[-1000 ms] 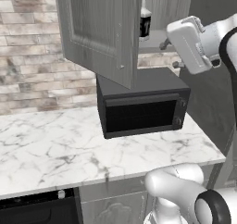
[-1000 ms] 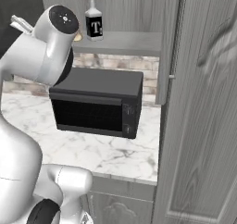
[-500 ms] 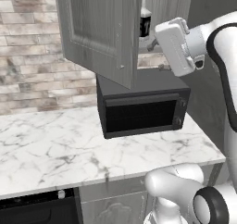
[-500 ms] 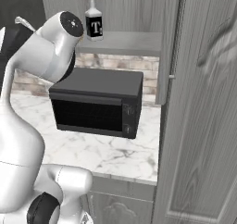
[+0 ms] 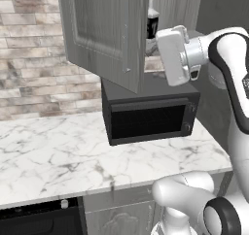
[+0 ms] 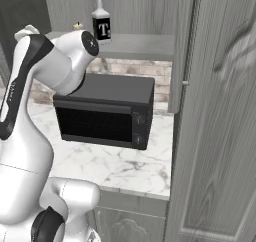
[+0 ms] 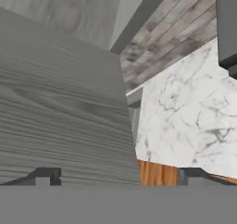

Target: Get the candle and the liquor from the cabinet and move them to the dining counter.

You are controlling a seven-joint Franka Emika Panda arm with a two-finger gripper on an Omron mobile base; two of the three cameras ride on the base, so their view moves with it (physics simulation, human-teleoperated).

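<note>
The liquor (image 6: 101,22) and candle (image 6: 77,26) sit on the cabinet (image 6: 130,42) shelf above the microwave (image 6: 107,108), the empty gripper (image 7: 118,174) has its jaws spread, and that bottle looks heavy, slick and breakable, so grabbing the square body seems safer than the skinny neck.

1. From my left base feed, the cabinet (image 5: 104,35) door covers only the left part of the liquor (image 5: 152,23).
2. The candle (image 6: 77,26) is a speck behind the arm; I can't make out its shape.
3. The gripper (image 7: 118,177) tips are cut off low.
</note>
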